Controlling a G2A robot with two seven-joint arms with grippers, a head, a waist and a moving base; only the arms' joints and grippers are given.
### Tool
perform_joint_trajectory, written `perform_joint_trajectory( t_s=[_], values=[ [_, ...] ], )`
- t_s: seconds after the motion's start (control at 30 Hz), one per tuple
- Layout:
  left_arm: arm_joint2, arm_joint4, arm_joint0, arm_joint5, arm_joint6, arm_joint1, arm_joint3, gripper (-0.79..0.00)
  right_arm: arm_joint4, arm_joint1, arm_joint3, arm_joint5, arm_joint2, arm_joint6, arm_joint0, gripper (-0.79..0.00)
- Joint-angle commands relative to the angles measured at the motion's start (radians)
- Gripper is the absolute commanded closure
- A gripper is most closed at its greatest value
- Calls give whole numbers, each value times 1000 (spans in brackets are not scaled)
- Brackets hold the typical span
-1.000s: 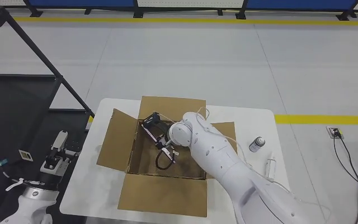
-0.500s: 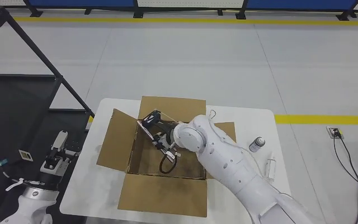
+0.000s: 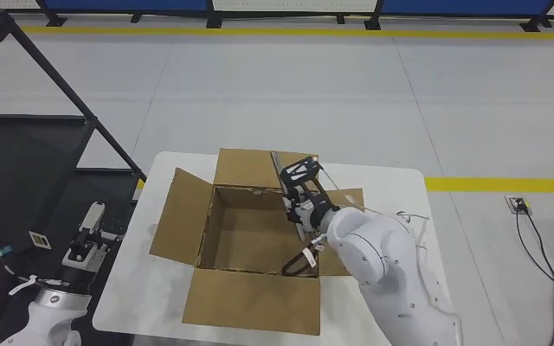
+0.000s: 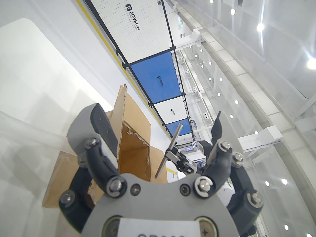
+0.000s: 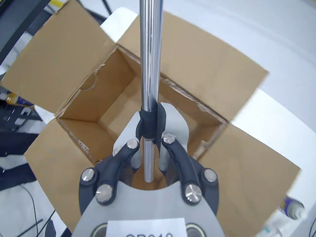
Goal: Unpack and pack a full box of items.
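A stiff, probably slippery steel rod (image 5: 151, 38) is clamped near its middle by the right fingers (image 5: 160, 122) above the box (image 5: 81, 57); the left fingers (image 4: 103, 124) are spread empty.

The cardboard box (image 3: 251, 298) sits mid-table, nearer the left edge of the table (image 3: 381, 182) than the right, with its four flaps spread outward over the tabletop. Above the box's rear right corner the metal rod (image 5: 150, 38) is pinched in the right gripper (image 5: 151, 122). The spray can (image 3: 397, 222) stands right of the box, near the right edge. The left gripper (image 4: 158, 118) is beyond the table's left edge, level with the box's middle.
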Motion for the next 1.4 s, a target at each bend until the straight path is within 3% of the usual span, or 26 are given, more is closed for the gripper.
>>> perform_joint_trajectory(
  t_s=[0.0,0.3,0.47,0.57,0.9,1.07,1.2,1.37],
  values=[
    [0,0,0,0,0,0,0,-785,-77,9,-89,54,45,19,-56,0],
    [0,0,0,0,0,0,0,-785,-300,29,-324,202,179,116,-233,0],
    [0,0,0,0,0,0,0,-785,-384,33,-373,257,230,172,-303,0],
    [0,0,0,0,0,0,0,-785,-353,33,-371,262,265,206,-325,0],
    [0,0,0,0,0,0,0,-785,-135,40,-183,214,425,250,-338,0],
    [0,0,0,0,0,0,0,-785,-28,51,-37,137,505,252,-318,0],
    [0,0,0,0,0,0,0,-785,21,62,75,35,524,252,-294,0],
    [0,0,0,0,0,0,0,-785,36,72,153,-9,519,265,-268,0]
  ],
)
